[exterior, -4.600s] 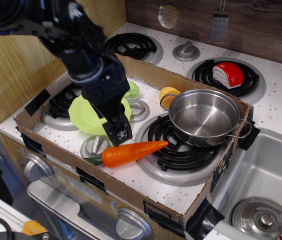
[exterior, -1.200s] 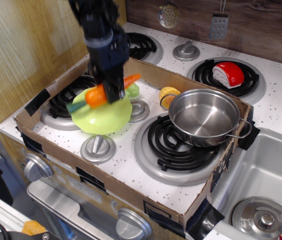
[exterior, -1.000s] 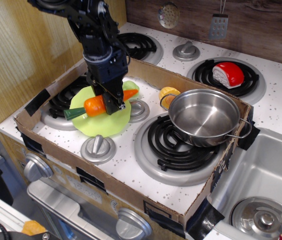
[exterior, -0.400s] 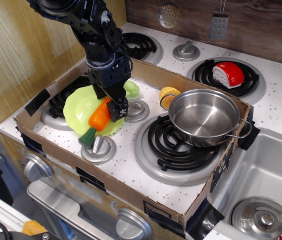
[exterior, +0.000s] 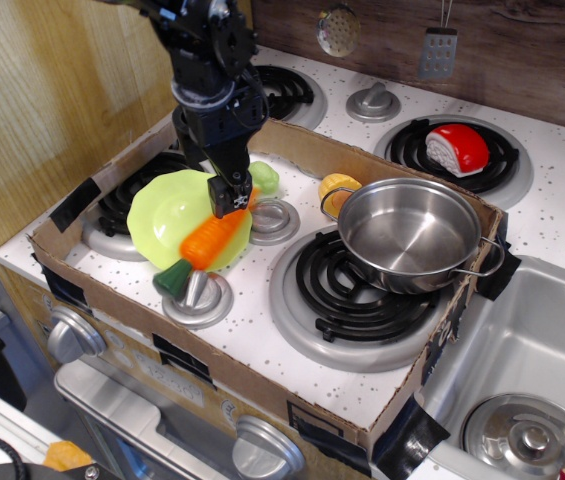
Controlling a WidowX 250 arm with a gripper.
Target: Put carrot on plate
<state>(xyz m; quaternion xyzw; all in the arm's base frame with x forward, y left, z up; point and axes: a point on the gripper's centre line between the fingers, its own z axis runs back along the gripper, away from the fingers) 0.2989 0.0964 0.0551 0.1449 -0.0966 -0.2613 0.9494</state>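
Note:
The orange carrot (exterior: 210,240) lies slanted across the near right edge of the lime-green plate (exterior: 167,215). Its dark green stem end (exterior: 172,278) hangs over the rim, above a grey stove knob (exterior: 196,296). The plate sits tilted on the left burner inside the cardboard tray. My black gripper (exterior: 227,195) hangs just above the carrot's thin tip. Its fingers stand apart and hold nothing.
A steel pot (exterior: 407,235) stands on the right front burner. A small round yellow toy (exterior: 336,186) and a green broccoli toy (exterior: 264,178) lie behind the plate. The cardboard tray wall (exterior: 212,365) rings the stove top. A red-white toy (exterior: 456,148) sits on the back right burner.
The gripper carried the carrot from the front burner up over the plate, lowered it and let go. Now the gripper has lifted slightly and the carrot has slid toward the plate's near edge.

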